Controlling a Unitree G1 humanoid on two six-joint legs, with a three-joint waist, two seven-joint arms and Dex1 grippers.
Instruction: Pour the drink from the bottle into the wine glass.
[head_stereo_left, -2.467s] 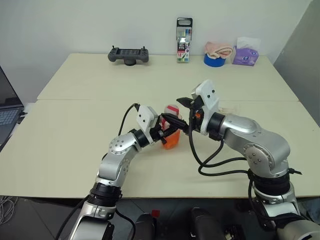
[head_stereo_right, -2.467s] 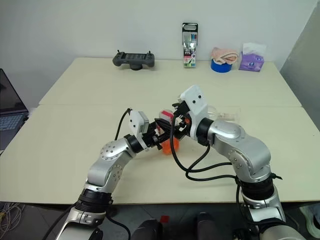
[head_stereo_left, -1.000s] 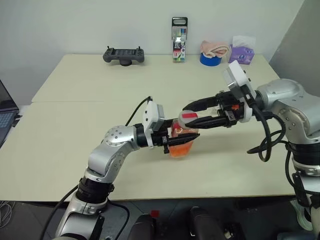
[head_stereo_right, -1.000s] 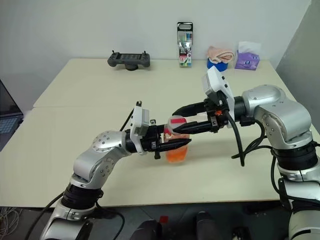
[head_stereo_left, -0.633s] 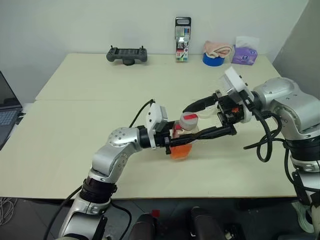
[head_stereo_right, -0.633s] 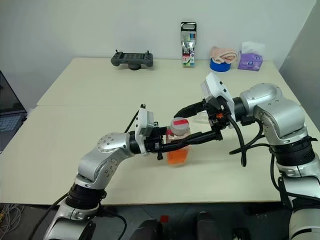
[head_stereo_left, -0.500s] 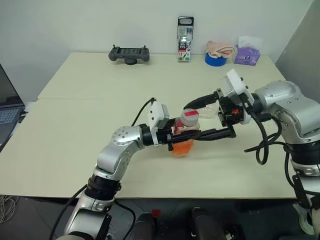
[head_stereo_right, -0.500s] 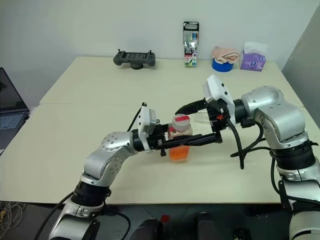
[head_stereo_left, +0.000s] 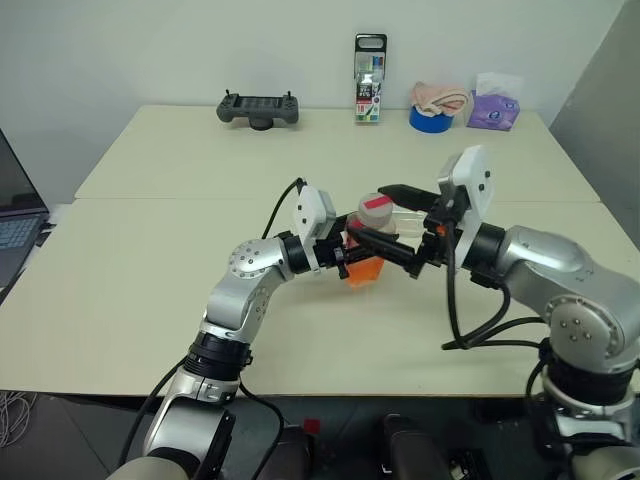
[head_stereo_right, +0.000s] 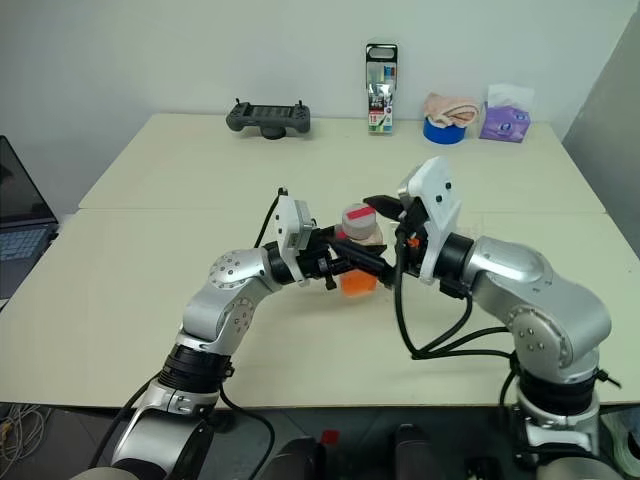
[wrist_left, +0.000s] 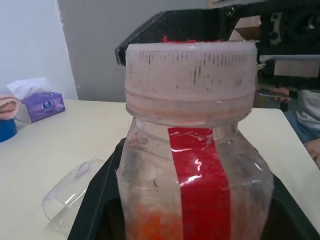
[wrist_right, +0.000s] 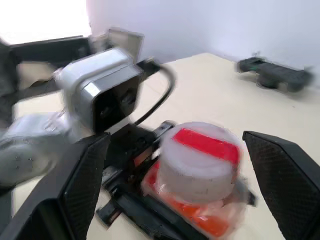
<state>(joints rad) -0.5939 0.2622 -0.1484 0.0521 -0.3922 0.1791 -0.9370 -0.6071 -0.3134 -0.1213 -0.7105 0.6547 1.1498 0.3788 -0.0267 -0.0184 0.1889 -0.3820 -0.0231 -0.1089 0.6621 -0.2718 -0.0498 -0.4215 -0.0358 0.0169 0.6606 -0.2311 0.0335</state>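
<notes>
Left gripper (head_stereo_left: 352, 258) clamps the bottle (head_stereo_left: 369, 245); right gripper (head_stereo_left: 392, 222) straddles its cap (head_stereo_left: 377, 211).

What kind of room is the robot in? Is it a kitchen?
Probably not a kitchen: more likely an office or lab. A laptop sits beside big plain tables, and a handheld controller and tissue box lie by the bare wall.

A pale beige tabletop (head_stereo_left: 150, 290), crossed by a seam left to right, fills the frame beneath a plain white wall (head_stereo_left: 150, 50). A grey panel (head_stereo_left: 605, 100) edges the upper right, a laptop (head_stereo_left: 15, 225) the far left. Dark floor (head_stereo_left: 60, 440) shows along the bottom.
</notes>
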